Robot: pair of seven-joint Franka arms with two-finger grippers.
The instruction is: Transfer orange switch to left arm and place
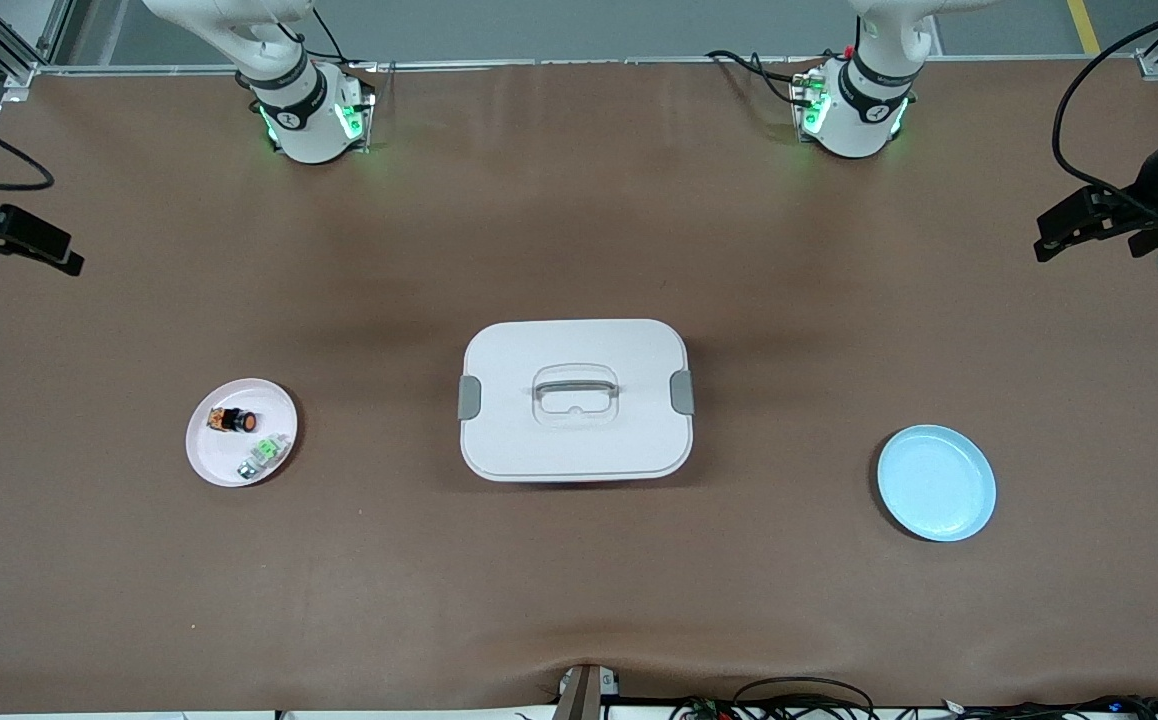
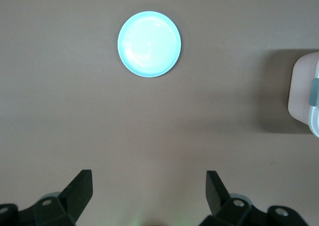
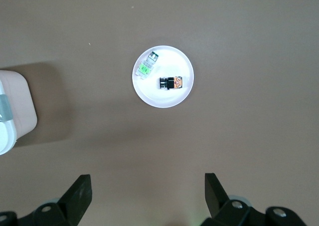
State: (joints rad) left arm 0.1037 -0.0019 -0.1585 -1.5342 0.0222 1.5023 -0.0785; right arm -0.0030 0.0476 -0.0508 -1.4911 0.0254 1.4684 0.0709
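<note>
The orange switch (image 1: 232, 421) lies on its side on the pink plate (image 1: 209, 460), toward my right arm's end of the table, just beside a small green and clear component (image 1: 265, 455) that sits nearer the front camera. It is tiny, with a black ridged collar, a round orange button and a blocky orange-brown body. The plate is shallow and glossy.

The box (image 1: 575, 413) stands mid-table between that plate and the empty blue plate (image 1: 937, 483): white rounded plastic, grey latches, recessed handle.

My right gripper (image 3: 145, 196) hangs high over bare brown matting near the pink plate, fingers wide apart, holding nothing. My left gripper (image 2: 148, 192) waits likewise over the mat near the blue plate, fingers apart.

Risks, in my judgement: pinching the neighbouring component instead; the switch slipping or turning at closure; a low crossing striking the box lid; a fumbled handover between my two grippers.
</note>
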